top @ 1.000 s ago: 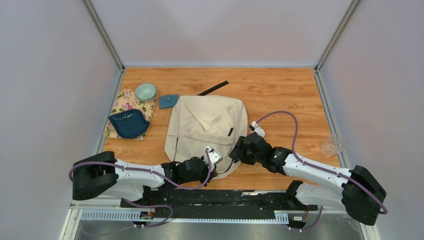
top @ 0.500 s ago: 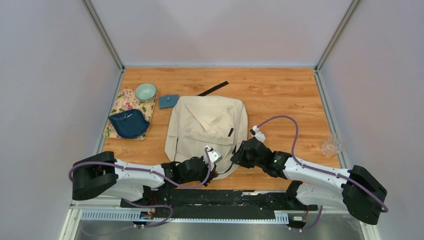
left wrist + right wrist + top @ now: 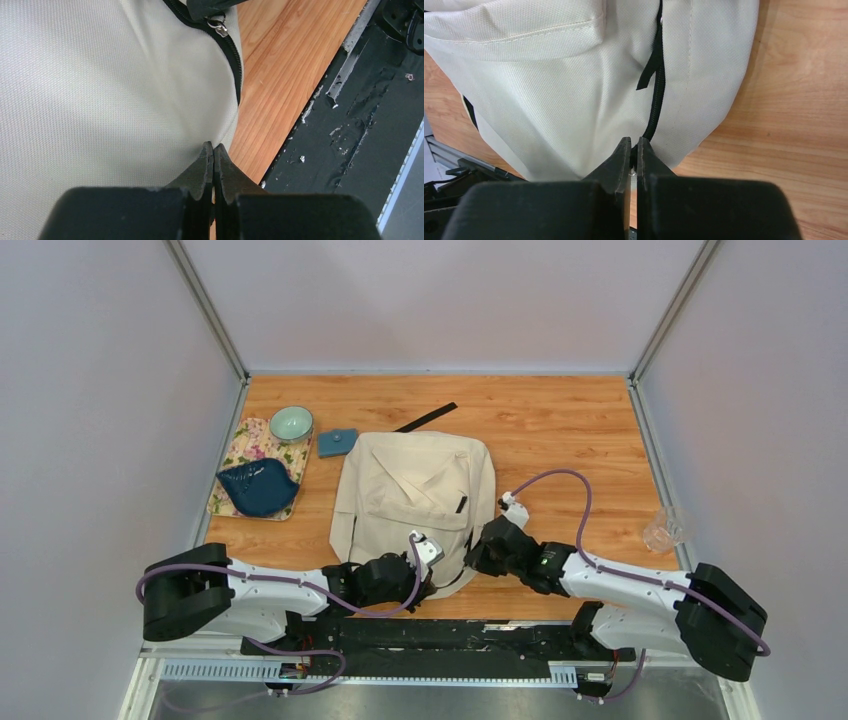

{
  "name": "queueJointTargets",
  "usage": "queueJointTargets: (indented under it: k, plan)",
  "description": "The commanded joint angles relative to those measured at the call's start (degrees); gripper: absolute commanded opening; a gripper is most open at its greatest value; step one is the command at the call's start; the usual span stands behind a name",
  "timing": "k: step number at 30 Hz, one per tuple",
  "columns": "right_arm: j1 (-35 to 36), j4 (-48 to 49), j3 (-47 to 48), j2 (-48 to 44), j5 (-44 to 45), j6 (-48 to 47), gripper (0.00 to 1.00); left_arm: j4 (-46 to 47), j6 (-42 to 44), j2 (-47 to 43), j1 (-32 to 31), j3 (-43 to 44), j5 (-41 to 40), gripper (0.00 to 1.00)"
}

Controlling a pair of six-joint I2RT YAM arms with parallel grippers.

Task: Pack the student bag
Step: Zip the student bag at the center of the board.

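The cream student bag point(image 3: 415, 490) lies flat in the middle of the wooden table. My left gripper point(image 3: 428, 565) is at its near edge, shut, its tips point(image 3: 213, 145) pinching a pucker of the bag's fabric point(image 3: 100, 90). A metal zipper pull point(image 3: 218, 27) shows just beyond. My right gripper point(image 3: 480, 552) is at the bag's near right corner. In the right wrist view its jaws point(image 3: 634, 142) are shut on the black zipper point(image 3: 655, 95) that runs down the bag's side point(image 3: 549, 100).
A floral mat point(image 3: 238, 450) at the left holds a teal bowl point(image 3: 290, 423) and a dark blue leaf-shaped dish point(image 3: 258, 487). A small blue pouch point(image 3: 337, 442) and a black ruler point(image 3: 426, 417) lie behind the bag. A clear glass point(image 3: 660, 530) stands at the right edge.
My right gripper has come down a little at the bag's near right corner and closed on the zipper. The left arm has not moved.
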Motion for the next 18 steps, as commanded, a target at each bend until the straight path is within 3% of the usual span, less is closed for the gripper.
queueJointTargets:
  k: [1, 7, 14, 17, 18]
  plan:
    - [0.1, 1.3, 3.4, 1.3, 6.3, -4.7, 0.0, -1.8, 0.1, -0.5, -0.9, 0.6, 8.1, 0.0]
    - [-2.2, 3.2, 5.0, 4.5, 11.7, -10.6, 0.0, -1.8, 3.5, -1.2, -1.0, -0.7, 13.6, 0.0]
    - [-4.3, 6.7, 4.9, 6.5, 10.7, -12.9, 0.0, -4.7, 4.8, -4.1, -1.1, -2.8, 11.8, 0.0]
    - [-3.1, 7.4, 3.6, 5.0, 8.6, -12.9, 0.0, -4.8, 3.4, -5.6, -1.1, -2.5, 7.1, 0.27]
    - [-2.7, 7.4, 3.3, 4.5, 8.4, -12.7, 0.0, -4.8, 2.7, -5.8, -1.1, -1.4, 5.8, 0.41]
